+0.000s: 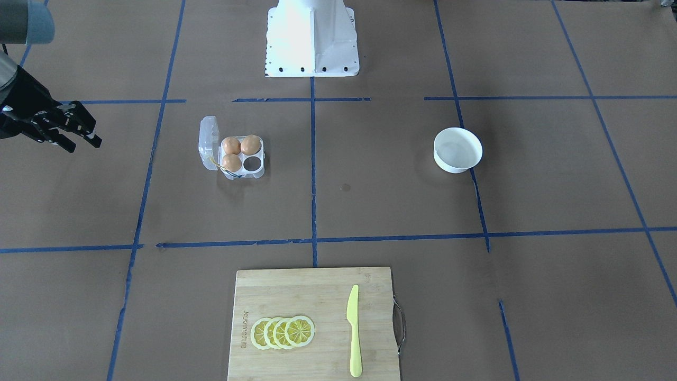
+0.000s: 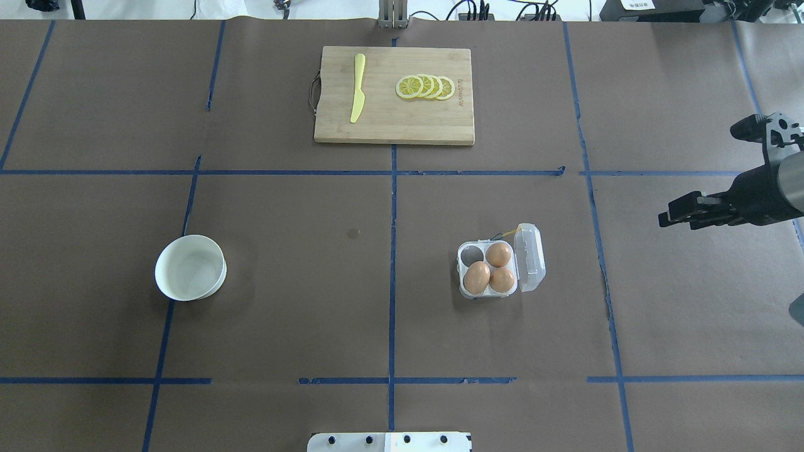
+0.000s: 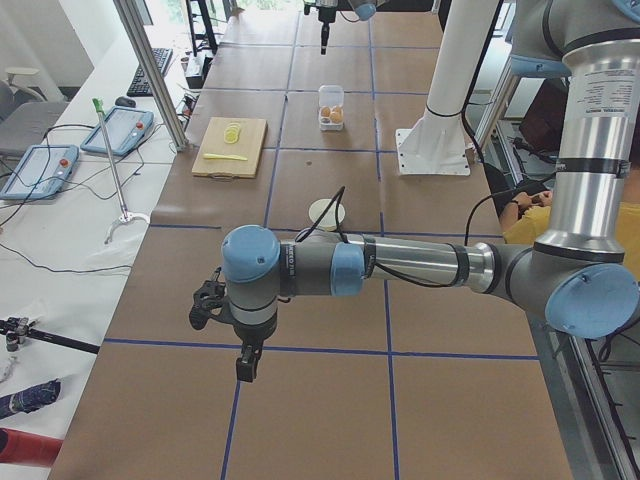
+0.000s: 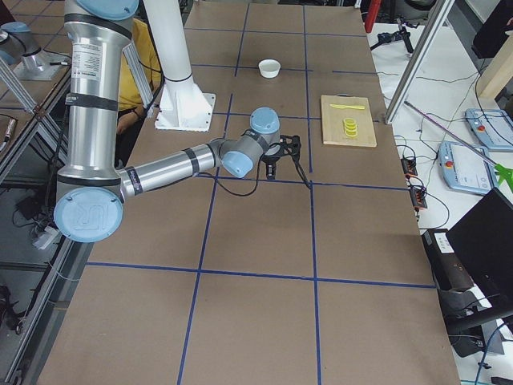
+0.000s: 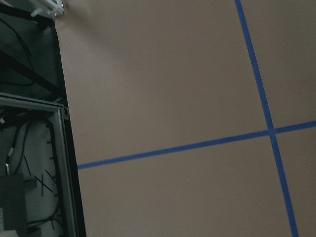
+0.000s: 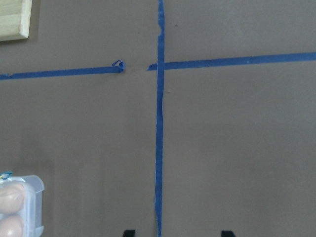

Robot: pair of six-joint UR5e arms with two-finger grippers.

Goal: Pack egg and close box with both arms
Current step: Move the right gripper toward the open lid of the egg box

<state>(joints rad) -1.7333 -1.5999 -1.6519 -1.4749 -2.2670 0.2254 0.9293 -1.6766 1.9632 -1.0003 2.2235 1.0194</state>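
Reaching for the box (image 2: 472, 255), well apart from right gripper (image 2: 675, 216) with fingers spread; egg (image 2: 477, 277) seated inside, lid (image 2: 531, 257) open. Cannot tell left gripper (image 3: 244, 362) state. Swing lid gently, brace base.

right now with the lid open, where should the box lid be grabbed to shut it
Probably take the lid by its free long edge, opposite the hinge, coming from the robot's right, where the right gripper is. It stands open on that side of the box, so that edge is exposed and can swing over the eggs.
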